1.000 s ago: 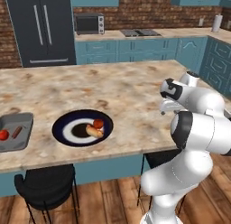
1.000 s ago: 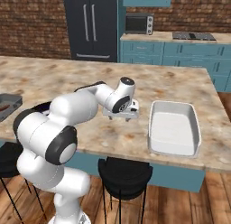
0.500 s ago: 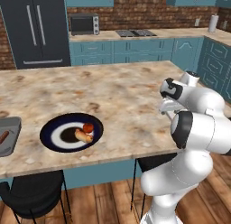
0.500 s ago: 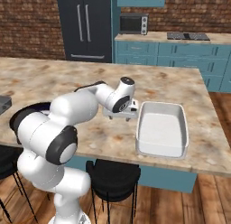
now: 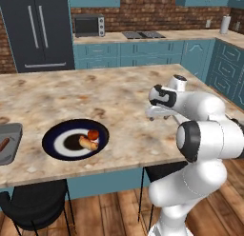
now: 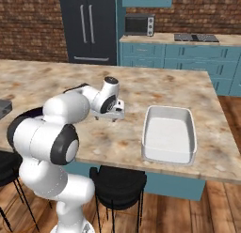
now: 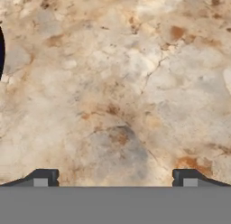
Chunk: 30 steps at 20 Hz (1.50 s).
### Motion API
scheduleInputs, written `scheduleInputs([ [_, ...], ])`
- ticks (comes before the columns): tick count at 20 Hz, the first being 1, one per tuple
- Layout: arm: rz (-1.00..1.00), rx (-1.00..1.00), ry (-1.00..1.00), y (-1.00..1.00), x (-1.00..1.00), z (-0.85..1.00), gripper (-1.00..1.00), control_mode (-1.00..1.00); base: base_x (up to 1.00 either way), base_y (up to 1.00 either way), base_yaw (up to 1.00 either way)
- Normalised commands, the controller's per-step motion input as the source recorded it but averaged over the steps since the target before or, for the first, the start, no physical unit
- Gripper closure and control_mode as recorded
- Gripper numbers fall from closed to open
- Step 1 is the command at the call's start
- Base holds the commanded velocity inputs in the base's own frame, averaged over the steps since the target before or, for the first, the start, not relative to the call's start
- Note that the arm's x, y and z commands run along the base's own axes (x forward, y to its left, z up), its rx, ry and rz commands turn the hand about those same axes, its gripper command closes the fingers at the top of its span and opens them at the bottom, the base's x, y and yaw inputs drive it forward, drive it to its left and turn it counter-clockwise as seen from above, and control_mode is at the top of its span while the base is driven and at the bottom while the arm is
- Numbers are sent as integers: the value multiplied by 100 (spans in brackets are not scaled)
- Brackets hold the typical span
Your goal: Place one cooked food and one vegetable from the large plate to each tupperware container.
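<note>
While my arm is folded back over the marble counter (image 5: 119, 97), I see the gripper (image 7: 115, 175) pointing down at bare stone, its two finger tips (image 7: 45, 177) standing far apart with nothing between them. In the left base view the gripper (image 5: 159, 112) hangs well above the countertop, well to the right of the large plate (image 5: 75, 139). That plate sits near the front edge of the counter and carries a small red vegetable (image 5: 93, 134) touching a browned piece of cooked food (image 5: 87, 143), both on its right half. A sliver of the plate's navy rim (image 7: 1, 51) shows at the left edge of my hand view. At the far left of the left base view I can see the dark grey container (image 5: 9, 143) resting on the counter, apart from the plate, with a sausage-like piece (image 5: 4, 144) lying inside it. From the right base view the white container (image 6: 170, 134) lies on the counter to the right of the gripper (image 6: 110, 115), near it but not touching, and its inside looks bare. Black stools (image 6: 117, 182) stand below the counter's front edge, and a dark fridge (image 6: 89, 25) and a microwave (image 6: 139, 24) stand against the brick back wall.
</note>
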Motion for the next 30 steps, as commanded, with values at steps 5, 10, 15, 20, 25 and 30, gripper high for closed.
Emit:
scheduleInputs([
  [5,0,0,4,100,0,-13,-100,-100,0,0,0],
  [10,1,-1,3,100,-3,-9,-100,-100,0,0,0],
  [15,3,-4,5,100,-8,0,-100,-100,0,0,0],
  [20,4,4,0,100,-49,0,-100,-100,0,0,0],
  [25,2,6,0,100,-41,-13,-100,-100,0,0,0],
  [30,0,-4,-5,73,51,-27,-100,-100,0,0,0],
])
